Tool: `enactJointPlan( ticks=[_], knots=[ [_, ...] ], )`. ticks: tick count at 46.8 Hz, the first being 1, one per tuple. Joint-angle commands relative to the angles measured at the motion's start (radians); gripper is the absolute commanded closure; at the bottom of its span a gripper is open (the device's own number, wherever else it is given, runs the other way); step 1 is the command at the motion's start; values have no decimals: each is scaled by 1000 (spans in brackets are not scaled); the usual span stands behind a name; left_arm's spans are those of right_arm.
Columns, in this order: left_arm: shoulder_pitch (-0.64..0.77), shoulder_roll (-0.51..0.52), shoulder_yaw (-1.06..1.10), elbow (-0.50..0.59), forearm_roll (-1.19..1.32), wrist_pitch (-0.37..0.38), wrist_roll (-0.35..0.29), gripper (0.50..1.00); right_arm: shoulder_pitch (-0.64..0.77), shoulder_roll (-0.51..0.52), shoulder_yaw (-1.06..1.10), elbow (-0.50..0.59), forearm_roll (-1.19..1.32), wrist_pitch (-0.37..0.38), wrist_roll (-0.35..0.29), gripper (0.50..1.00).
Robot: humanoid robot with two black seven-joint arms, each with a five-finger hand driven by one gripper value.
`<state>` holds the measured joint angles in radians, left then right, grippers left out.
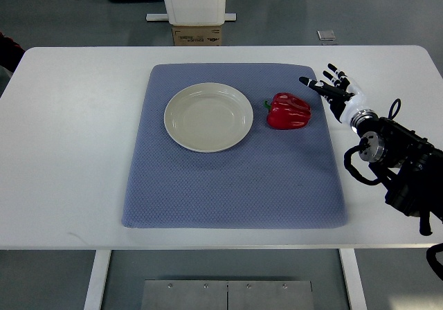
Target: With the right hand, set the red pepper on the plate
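Red pepper [288,111] on blue mat [235,185] beside plate [208,117] — right hand [335,88] nearby, fingers spread.

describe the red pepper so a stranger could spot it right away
On the white table lies a blue-grey mat. The red pepper sits on it, right of the empty white plate, apart from the open right hand. It is the only red thing.

A mat [235,185] lay on the counter [69,151]. On it, the plate [208,116] sat left of the pepper [288,111]; the right robot hand [333,88] was beside the mat's right edge.
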<state>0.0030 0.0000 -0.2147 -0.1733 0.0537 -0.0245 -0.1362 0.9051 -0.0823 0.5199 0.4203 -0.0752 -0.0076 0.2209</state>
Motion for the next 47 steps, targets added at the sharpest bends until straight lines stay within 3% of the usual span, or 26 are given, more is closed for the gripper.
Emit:
enactJointPlan(
  ticks=[1, 47],
  knots=[
    [0, 0, 0, 0, 0, -2, 0, 500, 2, -1, 0, 0, 0, 0, 0, 500],
    [8, 0, 1, 0, 0, -2, 0, 500, 11, -10, 2, 2, 0, 12, 2, 500]
  ],
)
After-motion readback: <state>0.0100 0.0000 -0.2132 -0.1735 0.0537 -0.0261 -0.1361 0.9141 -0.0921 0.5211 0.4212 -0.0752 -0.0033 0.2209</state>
